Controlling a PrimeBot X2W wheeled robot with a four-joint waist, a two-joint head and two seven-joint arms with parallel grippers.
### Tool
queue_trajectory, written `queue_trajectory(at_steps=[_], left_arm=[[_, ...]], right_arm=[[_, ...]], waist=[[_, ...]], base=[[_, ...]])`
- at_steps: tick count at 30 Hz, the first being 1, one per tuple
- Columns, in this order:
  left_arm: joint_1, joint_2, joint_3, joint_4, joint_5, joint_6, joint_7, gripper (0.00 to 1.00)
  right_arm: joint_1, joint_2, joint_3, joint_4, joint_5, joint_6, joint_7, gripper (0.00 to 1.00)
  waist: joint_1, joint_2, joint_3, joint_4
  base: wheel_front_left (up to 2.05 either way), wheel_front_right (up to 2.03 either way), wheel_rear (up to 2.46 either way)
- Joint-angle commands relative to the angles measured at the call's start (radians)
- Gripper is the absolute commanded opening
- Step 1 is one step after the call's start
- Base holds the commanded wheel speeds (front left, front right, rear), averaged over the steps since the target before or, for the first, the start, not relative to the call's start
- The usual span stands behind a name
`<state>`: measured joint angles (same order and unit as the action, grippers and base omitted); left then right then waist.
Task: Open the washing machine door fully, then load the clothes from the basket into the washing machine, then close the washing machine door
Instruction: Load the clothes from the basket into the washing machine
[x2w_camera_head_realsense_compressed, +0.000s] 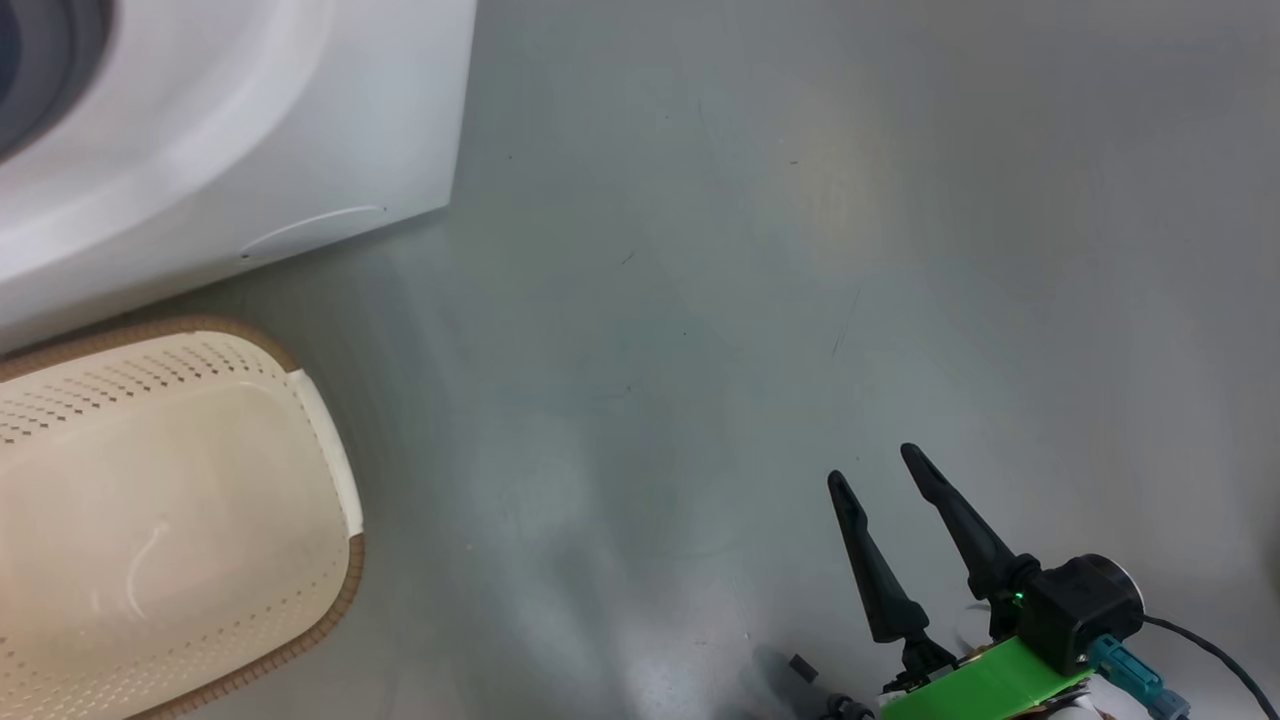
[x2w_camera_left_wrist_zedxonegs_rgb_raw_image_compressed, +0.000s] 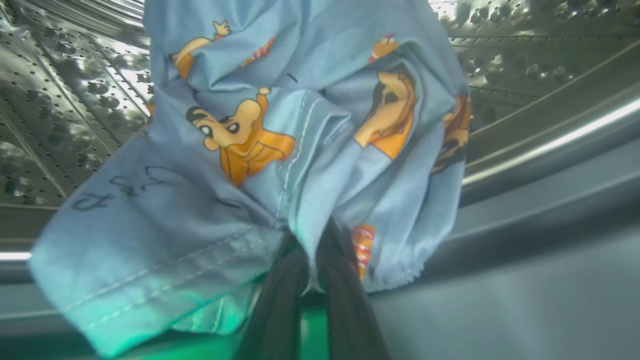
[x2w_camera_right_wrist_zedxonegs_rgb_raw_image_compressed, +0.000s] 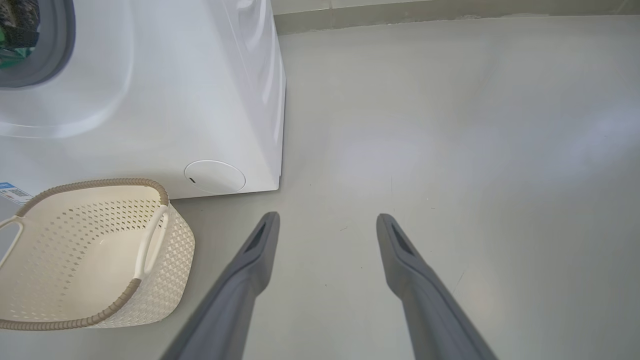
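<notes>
Head view: the basket (x2w_camera_head_realsense_compressed: 352, 560) sits beside the washing machine (x2w_camera_head_realsense_compressed: 300, 120); our right tool (x2w_camera_head_realsense_compressed: 872, 464) hangs spread, empty. Left wrist view: our left tool (x2w_camera_left_wrist_zedxonegs_rgb_raw_image_compressed: 315, 247) is pinched onto the clothes (x2w_camera_left_wrist_zedxonegs_rgb_raw_image_compressed: 280, 125) inside the drum (x2w_camera_left_wrist_zedxonegs_rgb_raw_image_compressed: 65, 100); we should let go deep. Right wrist view: keep hems off the gasket (x2w_camera_right_wrist_zedxonegs_rgb_raw_image_compressed: 67, 40).

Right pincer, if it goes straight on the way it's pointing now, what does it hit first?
Most likely the bare grey floor, though depth is unclear. The white washing machine and the cream perforated basket lie off to one side of the right pincer.
</notes>
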<state>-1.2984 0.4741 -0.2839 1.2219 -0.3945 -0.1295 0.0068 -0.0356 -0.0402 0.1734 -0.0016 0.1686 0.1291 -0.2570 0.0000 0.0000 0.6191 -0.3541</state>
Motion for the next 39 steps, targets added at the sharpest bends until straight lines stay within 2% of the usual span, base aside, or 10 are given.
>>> queue_trajectory(at_steps=[1,5,11,20,27,30,32,34,35,39], left_arm=[[-0.019,0.052,0.013,-0.004,-0.01,0.003,-0.016,0.0],[-0.058,0.056,0.048,-0.018,-0.037,0.042,-0.126,0.0],[-0.087,0.061,0.077,-0.027,-0.06,0.048,-0.243,0.0],[-0.122,0.077,0.111,-0.072,-0.077,0.048,-0.267,0.0],[-0.134,0.106,0.2,-0.24,-0.078,0.064,-0.268,0.0],[-0.105,0.096,0.175,-0.189,-0.047,0.059,-0.256,0.0],[-0.116,0.098,0.152,-0.16,-0.029,0.053,-0.254,0.22],[-0.132,0.097,0.141,-0.127,-0.024,0.051,-0.235,0.54],[-0.142,0.099,0.14,-0.12,-0.022,0.054,-0.238,1.0],[-0.167,0.107,0.118,-0.074,-0.004,0.059,-0.226,1.0]], right_arm=[[0.025,-0.01,0.014,-0.024,-0.002,0.002,-0.005,1.0],[0.024,-0.01,0.015,-0.026,0.001,0.002,-0.005,1.0],[0.016,-0.01,0.028,-0.032,0.003,0.002,-0.005,1.0],[0.025,-0.01,0.046,-0.041,0.018,0.002,-0.005,1.0],[0.043,-0.01,0.048,-0.06,0.047,0.002,-0.005,1.0],[0.062,-0.01,0.044,-0.065,0.053,0.002,-0.005,1.0],[0.069,-0.01,0.043,-0.066,0.057,0.002,-0.005,1.0],[0.072,-0.01,0.045,-0.066,0.062,0.002,-0.005,1.0],[0.072,-0.01,0.047,-0.066,0.065,0.002,-0.005,1.0],[0.063,-0.01,0.057,-0.058,0.08,0.002,-0.005,1.0]], waist=[[0.0,0.0,0.003,0.001],[0.0,0.0,0.012,0.004],[0.0,0.0,0.029,-0.007],[0.0,0.0,0.058,-0.048],[0.0,0.0,0.085,-0.081],[0.0,0.0,0.083,-0.087],[0.0,0.0,0.083,-0.09],[0.0,0.0,0.085,-0.093],[0.0,0.0,0.086,-0.094],[0.0,0.0,0.084,-0.1]], base=[[0.0,0.0,0.0],[0.0,0.0,0.0],[0.0,0.0,0.0],[0.0,0.0,0.0],[0.0,0.0,0.0],[0.0,0.0,0.0],[0.0,0.0,0.0],[0.0,0.0,0.0],[0.0,0.0,0.0],[0.0,0.0,0.0]])
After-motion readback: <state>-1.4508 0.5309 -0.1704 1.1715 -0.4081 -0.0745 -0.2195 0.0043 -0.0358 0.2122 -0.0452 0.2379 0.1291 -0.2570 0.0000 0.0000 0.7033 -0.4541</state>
